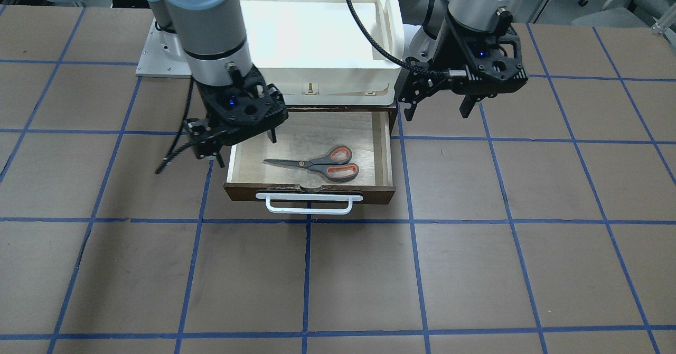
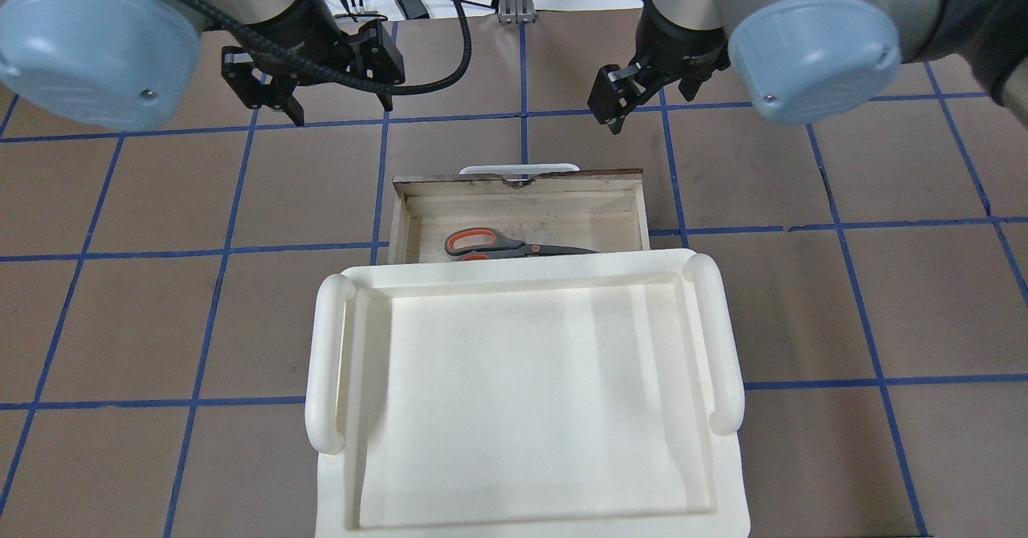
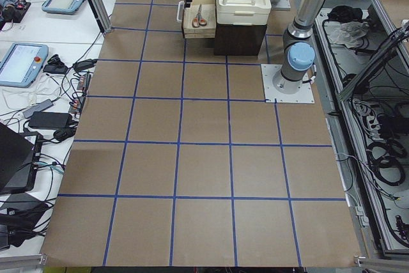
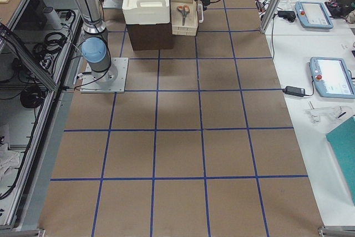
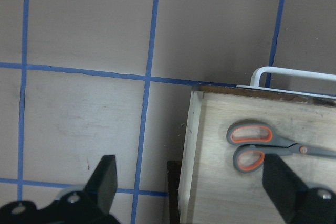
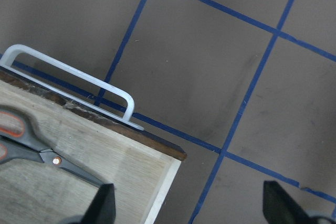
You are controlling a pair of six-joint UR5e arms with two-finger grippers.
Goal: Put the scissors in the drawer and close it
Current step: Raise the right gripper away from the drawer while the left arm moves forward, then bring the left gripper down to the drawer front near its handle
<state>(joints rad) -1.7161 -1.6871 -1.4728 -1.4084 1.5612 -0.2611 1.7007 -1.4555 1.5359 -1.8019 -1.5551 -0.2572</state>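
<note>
Both left pincer and right pincer agape; scissors inside drawer, perhaps half-open.

The brown table is gridded with blue tape lines, and a white bench bearing tablets is set beside it.

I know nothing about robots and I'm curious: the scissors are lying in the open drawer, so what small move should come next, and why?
Probably bring the right tool down in front of the handle, ready to push. The scissors already lie flat inside the drawer, which stands pulled out, and that tool is open and empty.
</note>
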